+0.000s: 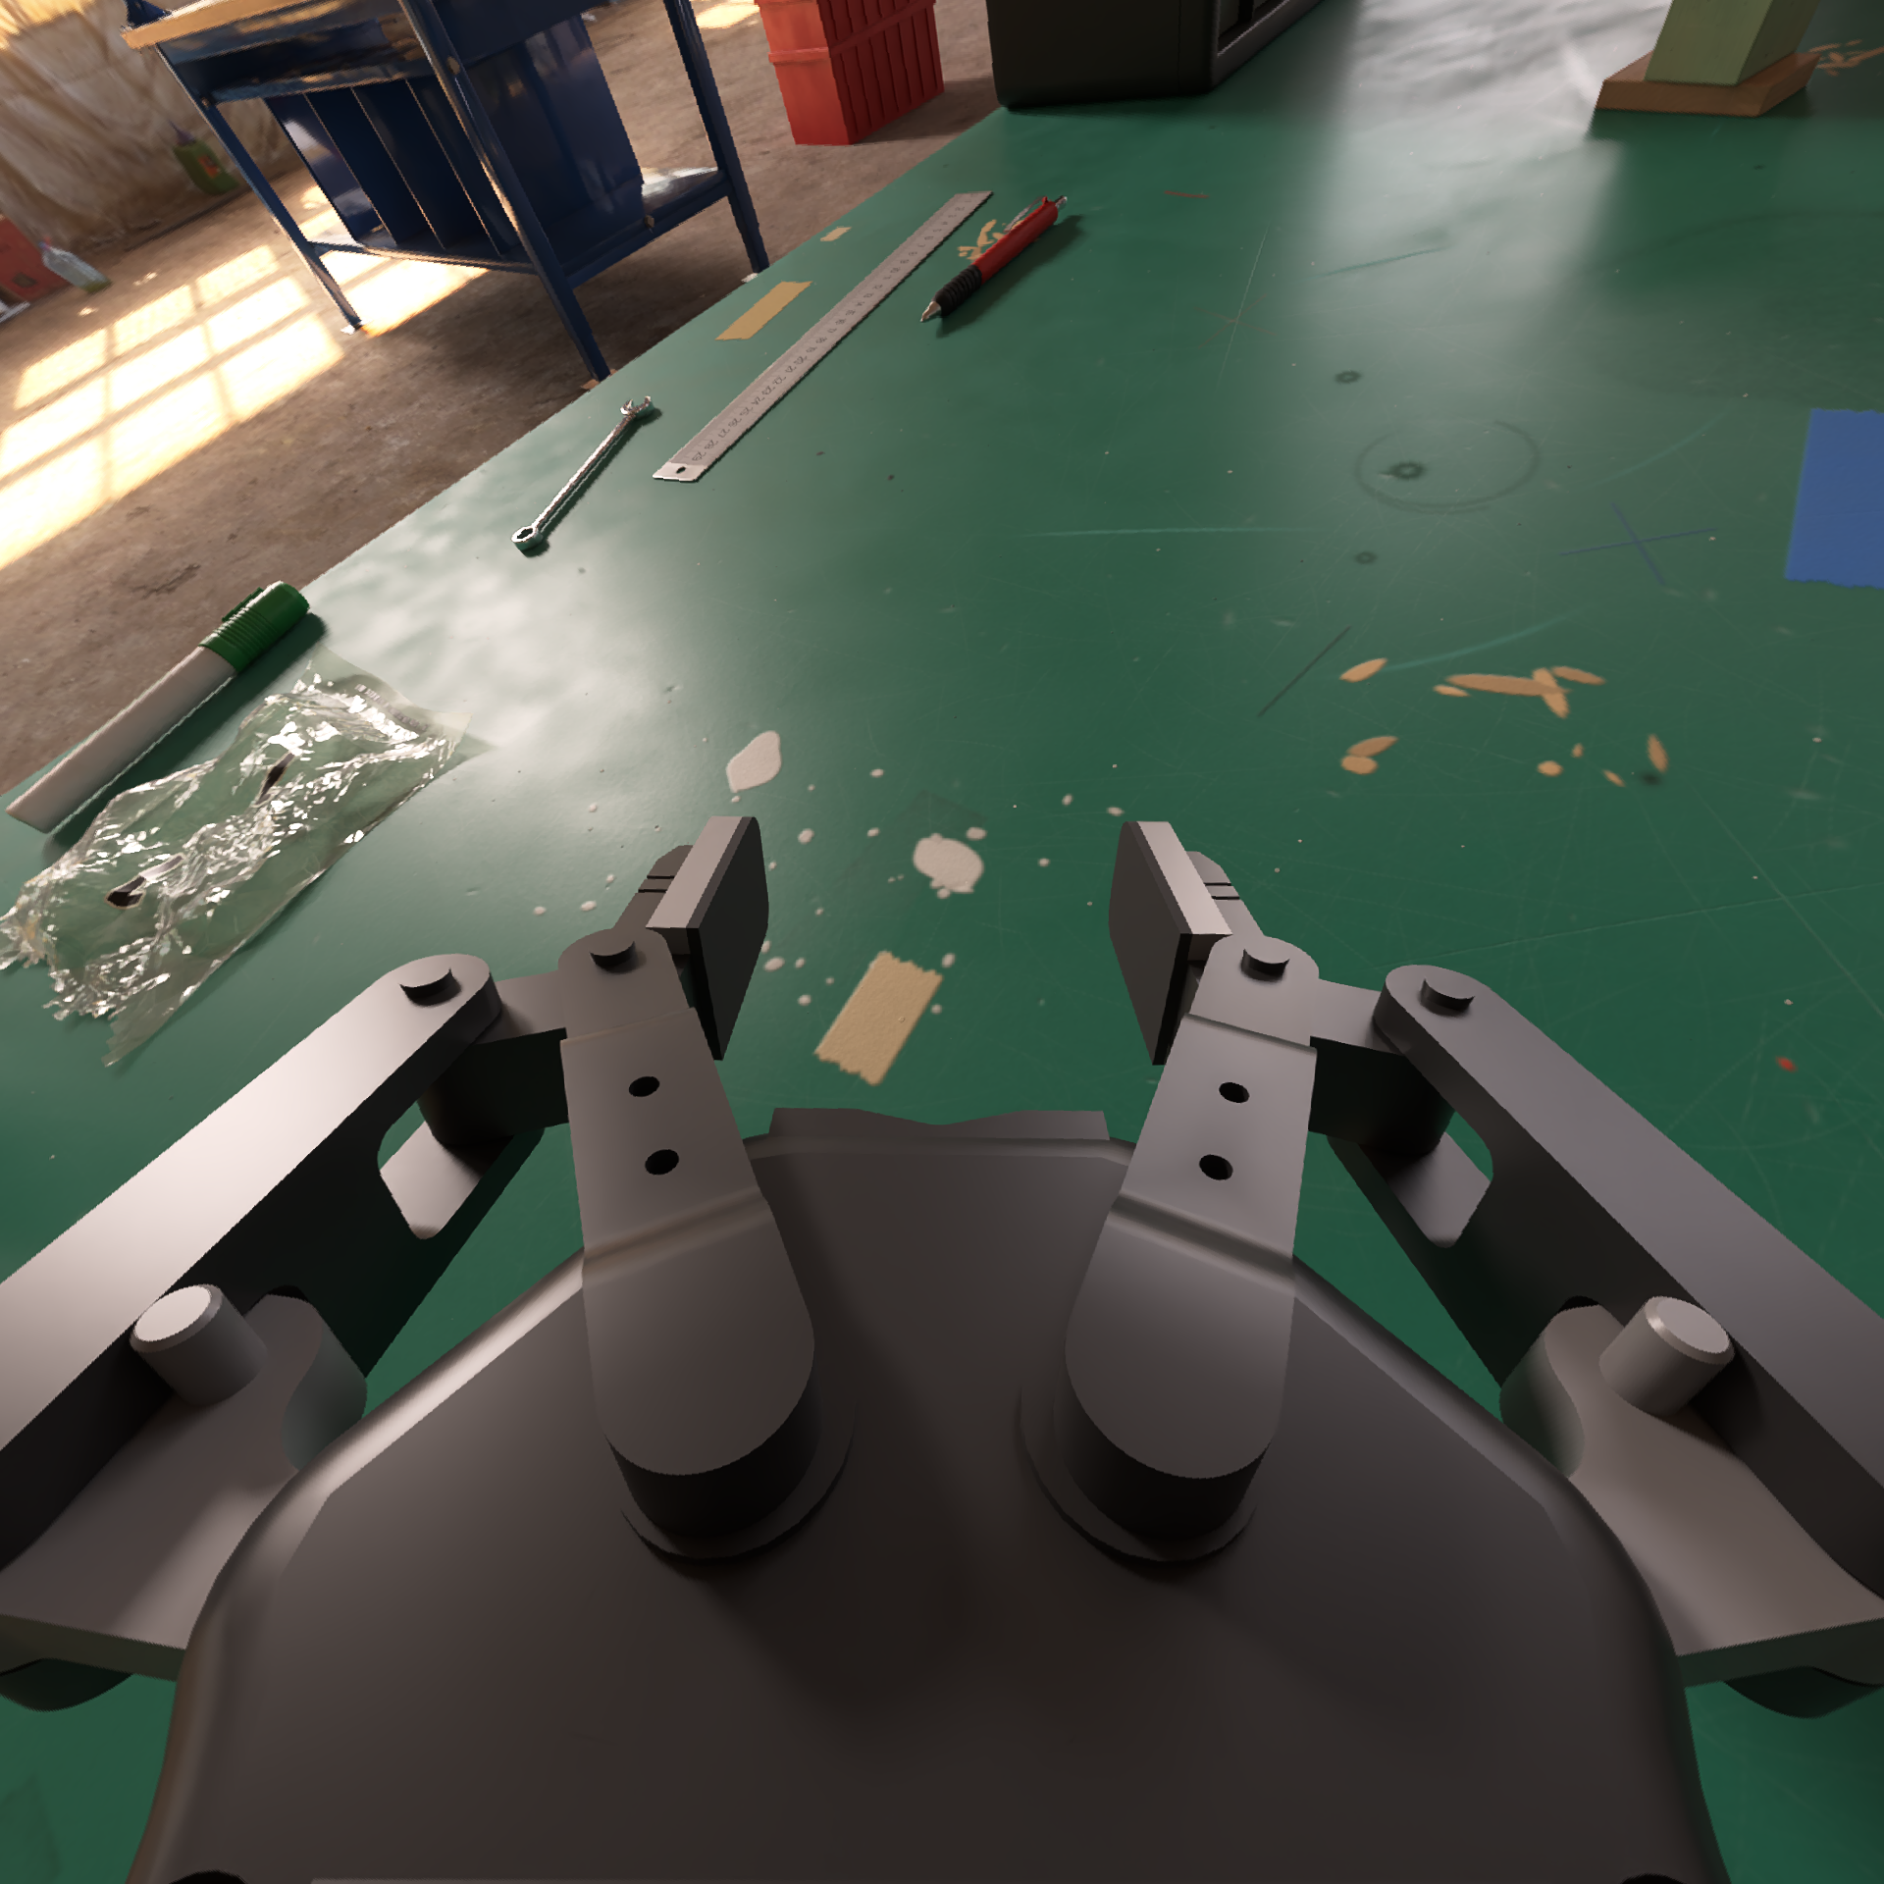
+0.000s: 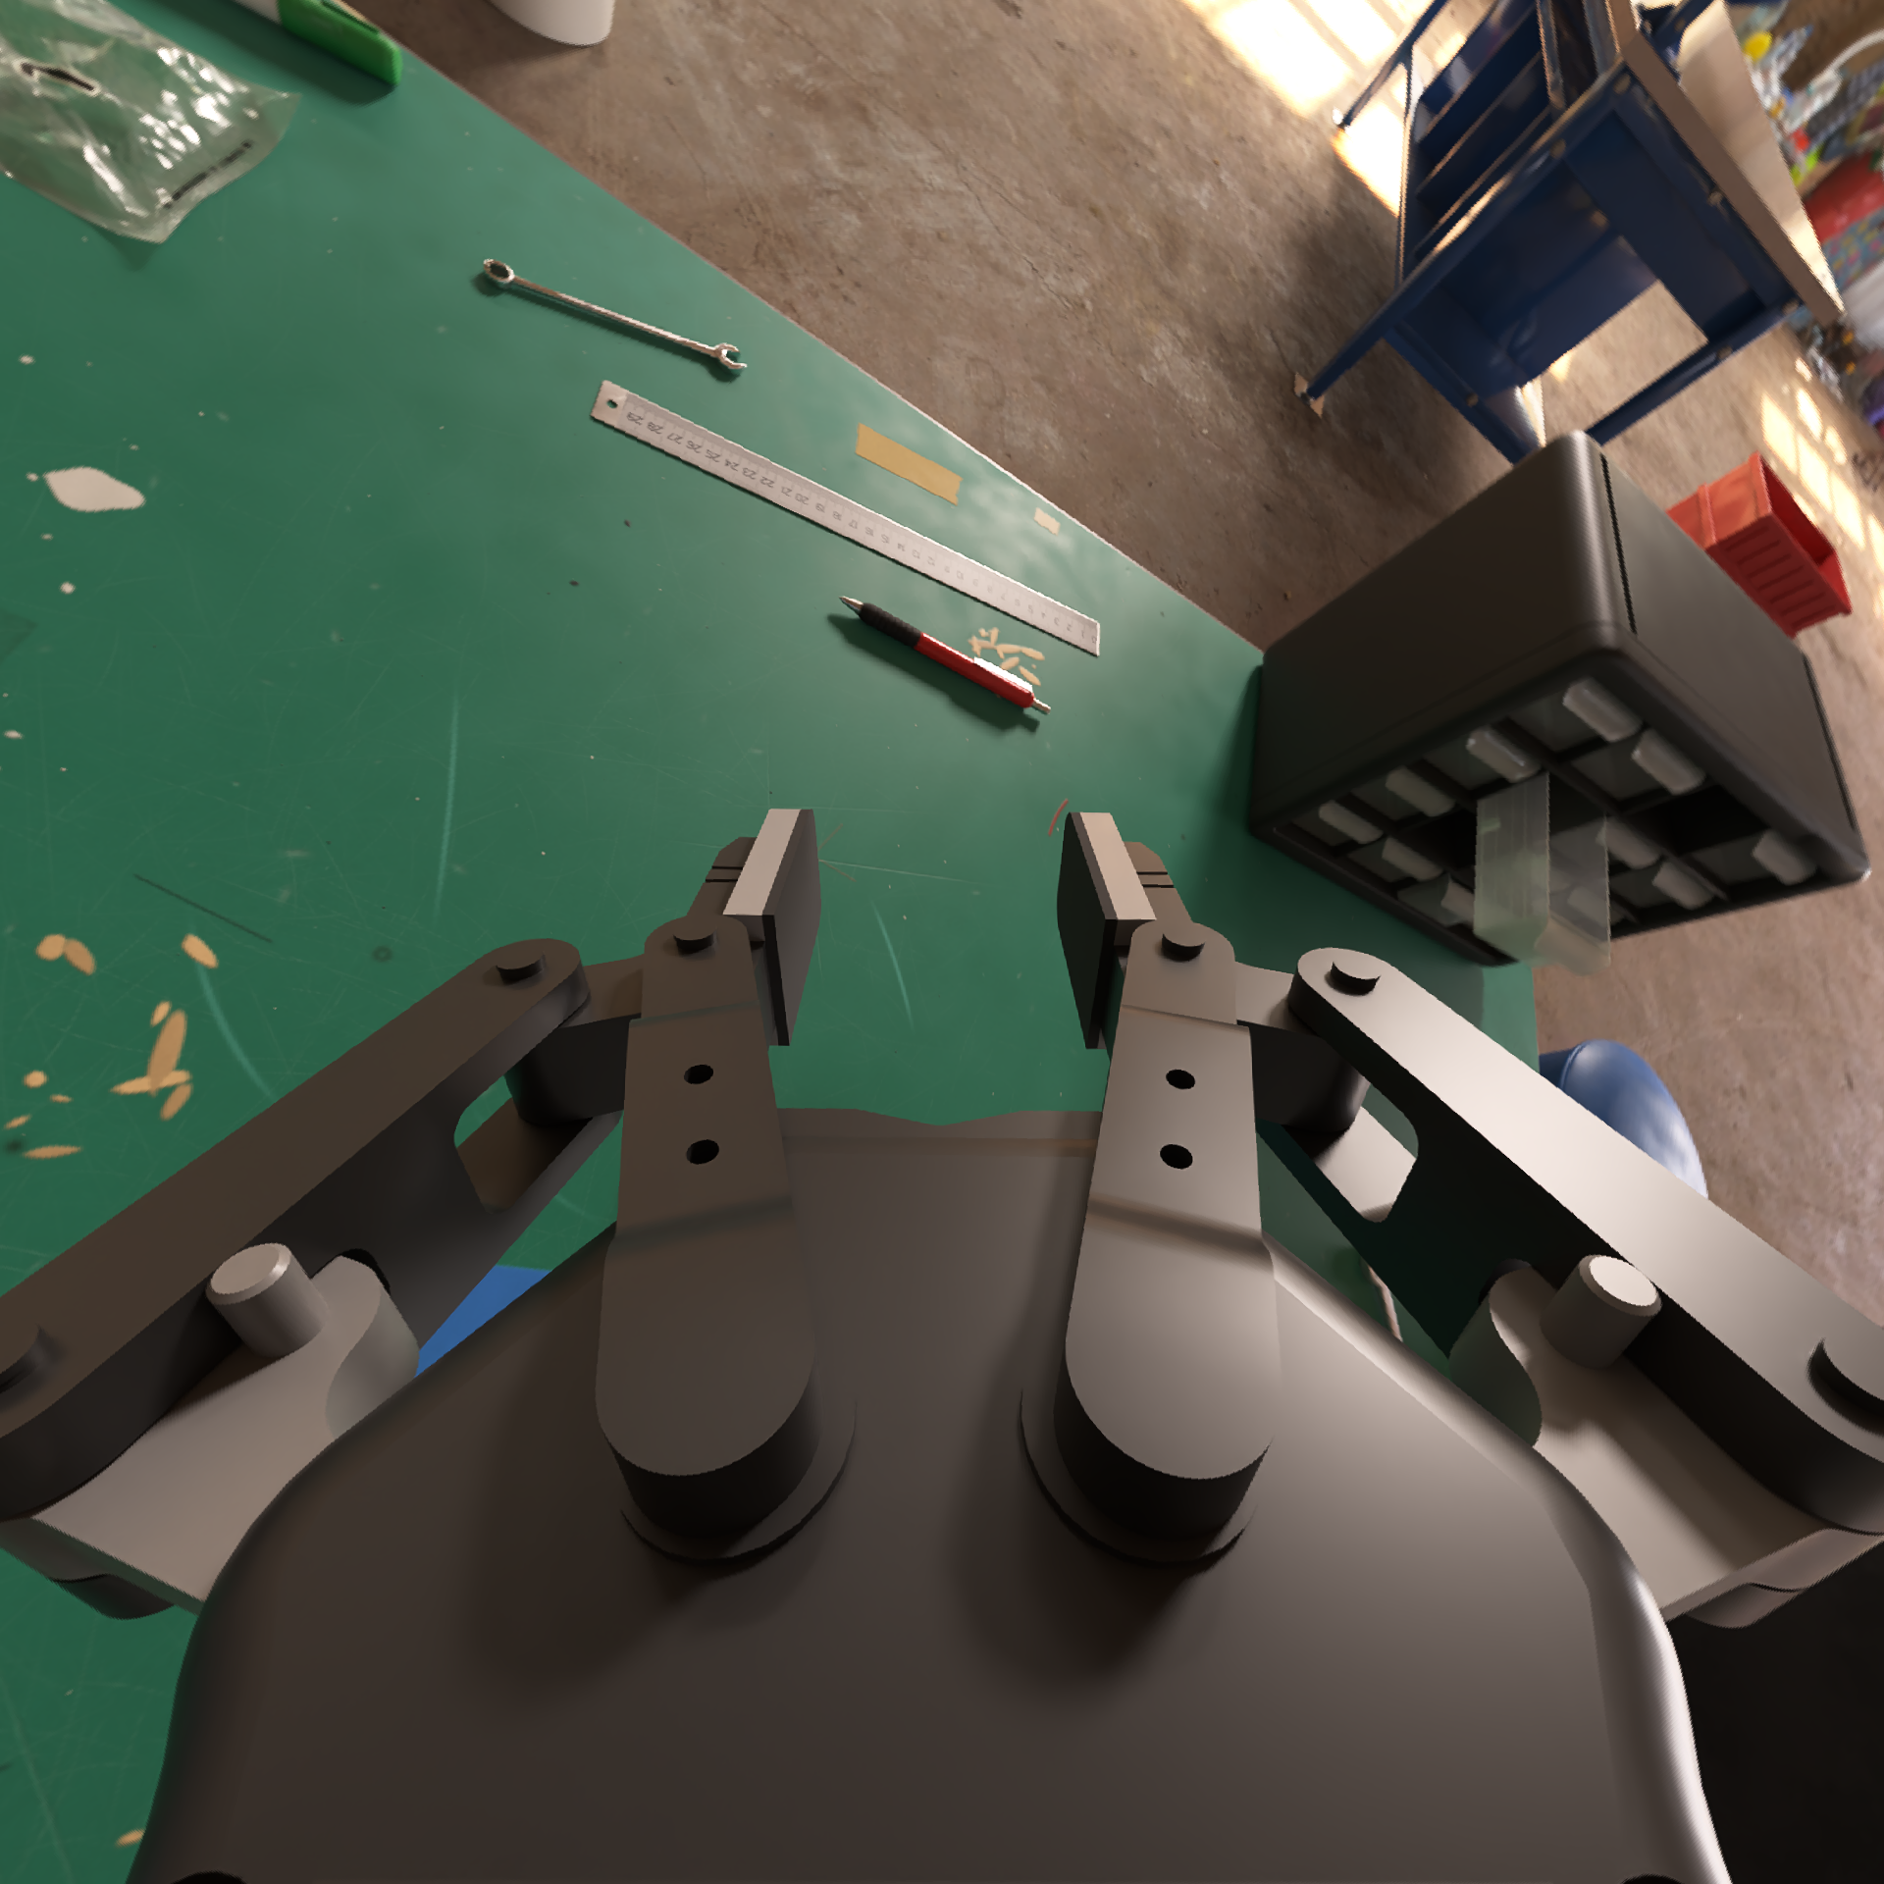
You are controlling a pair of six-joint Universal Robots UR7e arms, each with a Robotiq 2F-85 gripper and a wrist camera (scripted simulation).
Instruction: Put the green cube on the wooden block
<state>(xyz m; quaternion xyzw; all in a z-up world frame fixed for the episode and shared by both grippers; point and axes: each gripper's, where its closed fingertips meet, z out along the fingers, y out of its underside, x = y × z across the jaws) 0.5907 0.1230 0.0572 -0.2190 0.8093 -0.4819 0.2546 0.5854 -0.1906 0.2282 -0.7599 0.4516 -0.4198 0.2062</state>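
In the left wrist view the pale green cube (image 1: pixel 1723 36) rests on the flat wooden block (image 1: pixel 1713 90) at the far top right of the green table (image 1: pixel 1121 571). My left gripper (image 1: pixel 938 877) is open and empty, low over paint spots near the table's middle, far from the cube. My right gripper (image 2: pixel 938 867) is open and empty above bare green table (image 2: pixel 357 663), next to a dark drawer cabinet. The cube and block do not show in the right wrist view.
A steel ruler (image 1: pixel 826 331), red pen (image 1: pixel 994 257), wrench (image 1: pixel 581 474), green-capped marker (image 1: pixel 163 698) and plastic bag (image 1: pixel 204 856) lie along the table's left edge. The dark drawer cabinet (image 2: pixel 1560 714) stands at the table's edge. Blue tape (image 1: pixel 1840 500) lies at right.
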